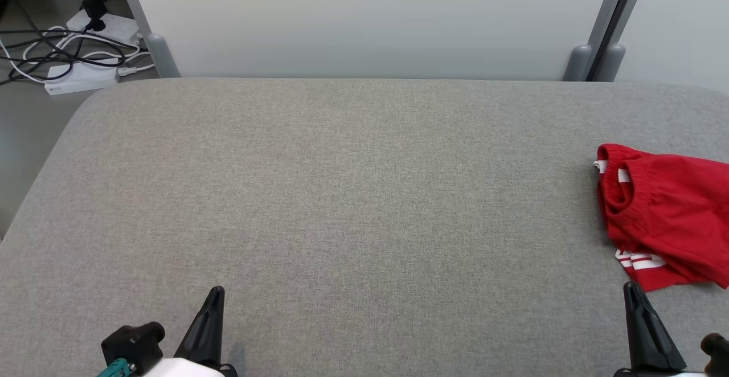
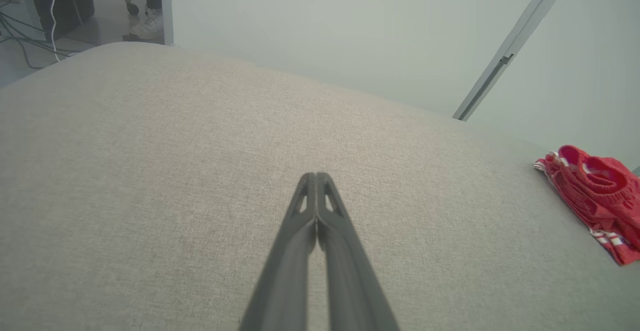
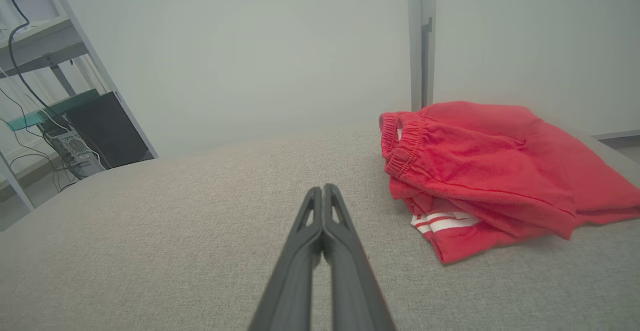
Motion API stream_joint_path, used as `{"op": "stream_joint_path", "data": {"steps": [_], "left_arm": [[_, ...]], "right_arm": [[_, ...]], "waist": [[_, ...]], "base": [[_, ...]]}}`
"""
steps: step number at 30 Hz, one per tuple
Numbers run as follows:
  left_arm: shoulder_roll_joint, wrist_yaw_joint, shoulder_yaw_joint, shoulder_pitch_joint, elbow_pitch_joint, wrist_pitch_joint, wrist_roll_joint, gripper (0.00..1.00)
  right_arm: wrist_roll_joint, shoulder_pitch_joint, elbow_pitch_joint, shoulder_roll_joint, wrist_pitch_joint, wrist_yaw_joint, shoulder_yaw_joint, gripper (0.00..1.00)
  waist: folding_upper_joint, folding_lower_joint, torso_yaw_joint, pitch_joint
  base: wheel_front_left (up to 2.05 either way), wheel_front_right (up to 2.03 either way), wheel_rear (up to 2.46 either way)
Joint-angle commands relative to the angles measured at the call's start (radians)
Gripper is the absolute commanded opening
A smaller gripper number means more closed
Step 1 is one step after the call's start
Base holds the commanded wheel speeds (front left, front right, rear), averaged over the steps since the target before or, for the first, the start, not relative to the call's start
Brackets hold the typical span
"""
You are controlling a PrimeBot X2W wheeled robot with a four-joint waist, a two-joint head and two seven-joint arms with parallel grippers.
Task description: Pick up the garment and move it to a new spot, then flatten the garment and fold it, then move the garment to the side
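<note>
Over at the right edge of the grey table (image 1: 342, 195) sits the garment (image 1: 666, 212), a pair of red shorts, cut off by the head view's right side, and nothing has hold of it. The left gripper (image 1: 216, 293) is raised at the table's near edge, on the left, fingers pressed tight together and gripping nothing. The right gripper (image 1: 631, 289) is at the table's near edge on the right, just short of the shorts, fingers likewise pinched together on thin air.

Now, where are we in the job? Hard call! The shorts lie doubled over in layers, well off to one side of the table. That is how a folded garment moved aside would look, so this could be the finish. But the fold is loose and the edges don't line up, so it could equally be a heap waiting to be picked up and laid out. These views don't settle it.

As for looks: bright red, soft cloth, with the gathered elastic waistband (image 3: 407, 146) turned toward the table's middle. The top layer lies fairly smooth, and a lower corner pokes out toward the table's near edge with white stripes (image 3: 445, 222) across it.
</note>
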Motion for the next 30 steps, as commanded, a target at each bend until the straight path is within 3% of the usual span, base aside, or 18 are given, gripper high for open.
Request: {"op": "stream_joint_path", "data": {"steps": [1,30], "left_arm": [[0.010,-0.011,0.026,-0.037,-0.017,0.004,-0.025,0.00],[-0.046,-0.085,0.131,-0.073,0.031,0.069,-0.277,0.00]], "right_arm": [[0.039,-0.031,-0.019,-0.016,0.010,0.000,-0.001,0.00],[0.402,-0.096,0.047,-0.034,0.062,0.000,0.009,0.00]], "waist": [[0.0000,-0.0003,0.000,0.000],[0.0000,-0.0003,0.000,-0.005]], "base": [[0.00,0.00,0.00],[0.00,0.00,0.00]]}}
